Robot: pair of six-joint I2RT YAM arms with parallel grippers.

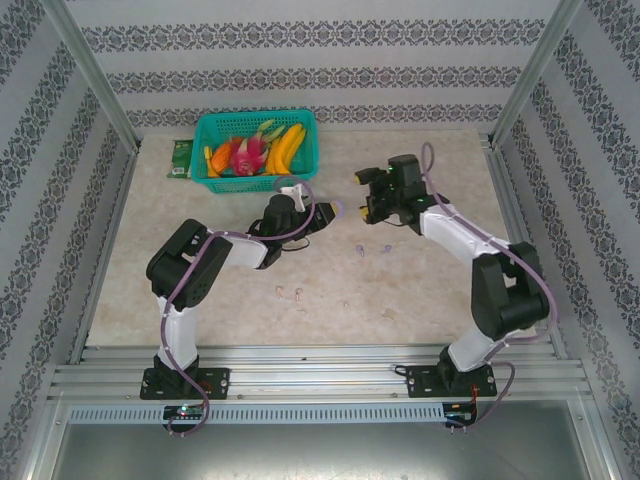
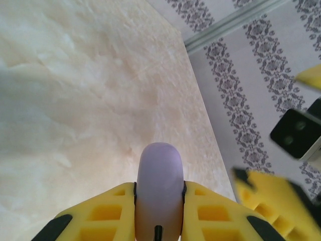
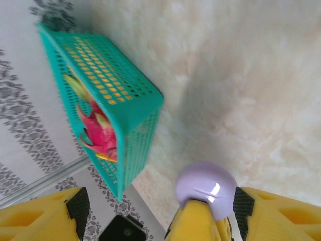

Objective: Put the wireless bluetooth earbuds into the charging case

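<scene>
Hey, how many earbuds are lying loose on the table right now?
4: two pale purple earbuds mid-table, and two pale pink earbuds front-left of them. Faint specks nearby may be more.

- Teal plastic mesh basket (image 1: 255, 150) blocks the far-left corner of the pale marbled counter (image 1: 430, 290).
- Left gripper (image 1: 330, 211) and right gripper (image 1: 363, 197) crowd mid-counter, near each other.
- Near strip open, bar tiny pale pink earbuds (image 1: 372, 247).

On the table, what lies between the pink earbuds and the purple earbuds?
Nothing. In the top external view, the stretch of table between the pink earbuds and the purple earbuds is bare.
</scene>
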